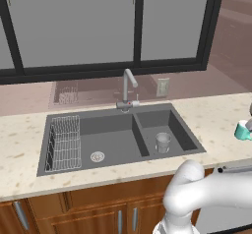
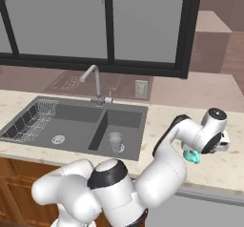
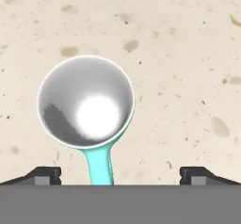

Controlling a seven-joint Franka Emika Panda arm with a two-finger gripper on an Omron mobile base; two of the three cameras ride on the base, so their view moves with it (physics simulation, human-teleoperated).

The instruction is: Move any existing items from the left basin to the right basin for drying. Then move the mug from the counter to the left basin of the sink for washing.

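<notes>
Spanning the middle of the left base view, the beige speckled counter (image 1: 216, 117) carries the dark grey sink (image 1: 120, 135) with its chrome faucet (image 1: 129, 88) at the rear centre. The 2 compartments differ: the left basin (image 1: 110, 142) is wider and holds a wire rack (image 1: 64, 143) at its left end beside a round drain; the right basin (image 1: 176, 130) is narrower and roughly square. The drinking glass (image 1: 163, 142) stands upright in the right basin, lower centre of that compartment, also seen at centre of the right base view.

The white arm reaches to the right of the sink; its gripper (image 3: 120, 175) hangs above the mug (image 3: 86, 101), which sits on the counter at the right edge of the left base view, well apart from the sink. In the hand view the mug appears from above, upper left of centre, its teal handle pointing to the bottom edge between the 2 fingertips (image 3: 44, 175). The fingers are released, spread wide, apparently touching nothing.
</notes>
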